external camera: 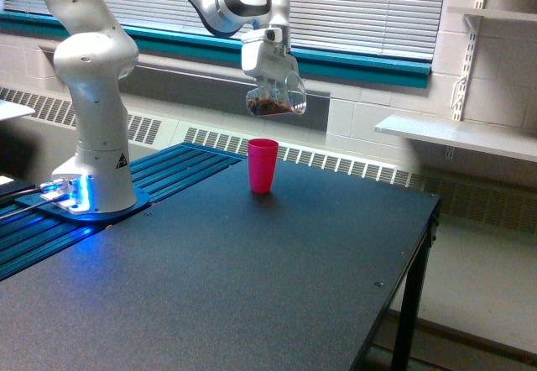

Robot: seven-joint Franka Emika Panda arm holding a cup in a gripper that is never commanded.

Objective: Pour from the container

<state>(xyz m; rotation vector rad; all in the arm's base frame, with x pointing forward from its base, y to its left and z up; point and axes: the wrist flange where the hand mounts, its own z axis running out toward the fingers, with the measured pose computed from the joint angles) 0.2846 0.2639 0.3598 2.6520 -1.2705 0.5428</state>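
Observation:
The container [277, 98] is a clear cup with brown bits inside, tilted on its side with its rim toward the exterior view's right. My gripper [270, 81] is shut on it and holds it in the air, a little above the pink cup [262, 164] and slightly to the right of it. That opaque pink cup stands upright on the black table [252, 279], near its far edge. Nothing is seen falling from the container.
The white arm's base [92, 136] stands on a blue slatted stand at the exterior view's left. A window with blinds and a teal sill runs behind. White shelves [453, 136] hang on the wall at the right. The table's right edge drops to the floor.

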